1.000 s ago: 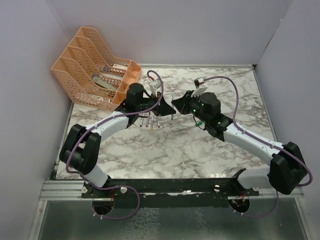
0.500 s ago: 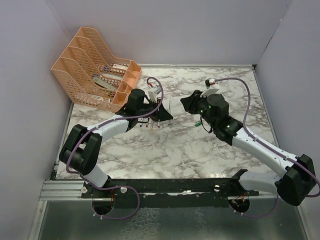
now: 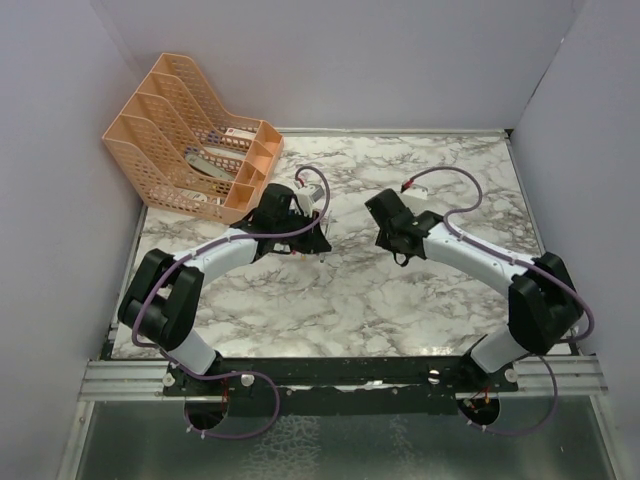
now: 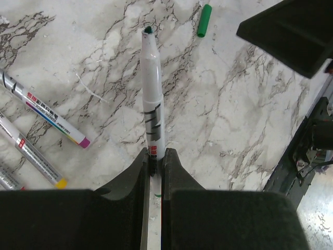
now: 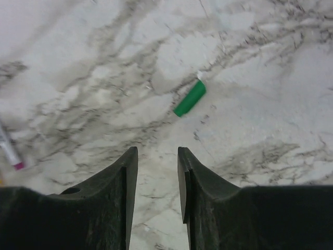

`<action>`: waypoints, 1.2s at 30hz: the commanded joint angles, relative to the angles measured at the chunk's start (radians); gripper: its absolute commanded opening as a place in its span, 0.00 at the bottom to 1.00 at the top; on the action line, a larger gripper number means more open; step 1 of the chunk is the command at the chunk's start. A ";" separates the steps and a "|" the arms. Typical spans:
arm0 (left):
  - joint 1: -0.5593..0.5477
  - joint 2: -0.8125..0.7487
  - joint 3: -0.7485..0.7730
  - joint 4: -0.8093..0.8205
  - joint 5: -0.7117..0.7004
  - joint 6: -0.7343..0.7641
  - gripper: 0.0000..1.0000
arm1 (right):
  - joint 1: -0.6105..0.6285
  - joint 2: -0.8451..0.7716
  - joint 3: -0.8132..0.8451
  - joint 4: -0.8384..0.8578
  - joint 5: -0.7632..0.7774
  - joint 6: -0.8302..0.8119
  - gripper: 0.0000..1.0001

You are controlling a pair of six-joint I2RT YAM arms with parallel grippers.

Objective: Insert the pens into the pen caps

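My left gripper (image 4: pixel 155 152) is shut on a pale pen (image 4: pixel 152 99) whose bare green tip points away from me, above the marble. A green pen cap (image 4: pixel 204 21) lies on the table just past that tip, apart from it. My right gripper (image 5: pixel 156 156) hangs open over the marble, nothing between its fingers, with the same green cap (image 5: pixel 190 98) lying a little ahead and to the right. Two more pens, one purple-tipped (image 4: pixel 47 112) and one yellow-tipped (image 4: pixel 31 153), lie on the table left of the held pen. From above, the left gripper (image 3: pixel 312 232) and right gripper (image 3: pixel 392 240) face each other mid-table.
Orange mesh file trays (image 3: pixel 190 150) stand at the back left of the marble table (image 3: pixel 450 170). Grey walls close in the table on three sides. The right gripper's dark body (image 4: pixel 291 34) looms at the upper right of the left wrist view.
My right gripper has drawn back from the left one, swung down toward the table and opened its jaws. The left gripper still holds the pen and has shifted slightly.
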 commanded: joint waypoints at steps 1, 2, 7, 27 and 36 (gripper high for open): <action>-0.004 -0.027 0.031 -0.040 -0.016 0.038 0.00 | -0.002 0.092 0.025 -0.209 0.053 0.165 0.37; -0.005 -0.027 0.031 -0.040 -0.013 0.039 0.00 | -0.004 0.104 0.025 -0.208 0.047 0.178 0.37; -0.005 -0.018 0.034 -0.044 0.001 0.048 0.00 | -0.022 0.125 0.016 -0.194 0.051 0.213 0.43; -0.008 0.052 0.095 -0.045 0.023 0.047 0.00 | -0.160 0.214 0.004 0.068 -0.114 0.055 0.44; -0.008 0.069 0.100 -0.045 0.033 0.052 0.00 | -0.182 0.268 0.025 0.053 -0.118 0.075 0.44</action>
